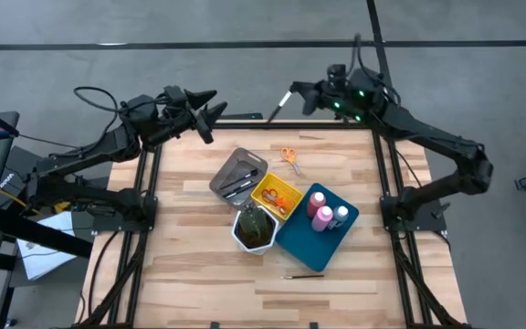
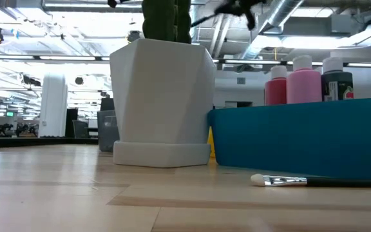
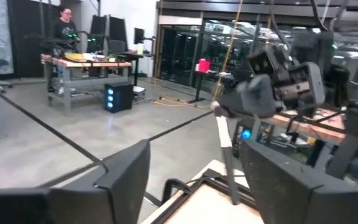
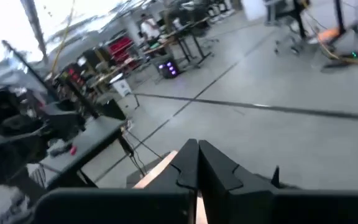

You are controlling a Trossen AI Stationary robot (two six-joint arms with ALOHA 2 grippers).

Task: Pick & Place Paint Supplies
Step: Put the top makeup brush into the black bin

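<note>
Pink bottles point(image 2: 295, 80), dark bottle point(image 2: 337, 80) in blue tray point(image 2: 301, 138); labels unreadable.

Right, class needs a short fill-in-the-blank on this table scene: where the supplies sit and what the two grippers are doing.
1. The two pink bottles stand in the ____ tray.
2. The orange-handled scissors lie on the bare ____, outside every tray.
3. The right gripper holds a thin ____ with its fingers shut.
4. The left gripper has its fingers ____ and holds nothing.

Missing words: blue; table; brush; open
</note>
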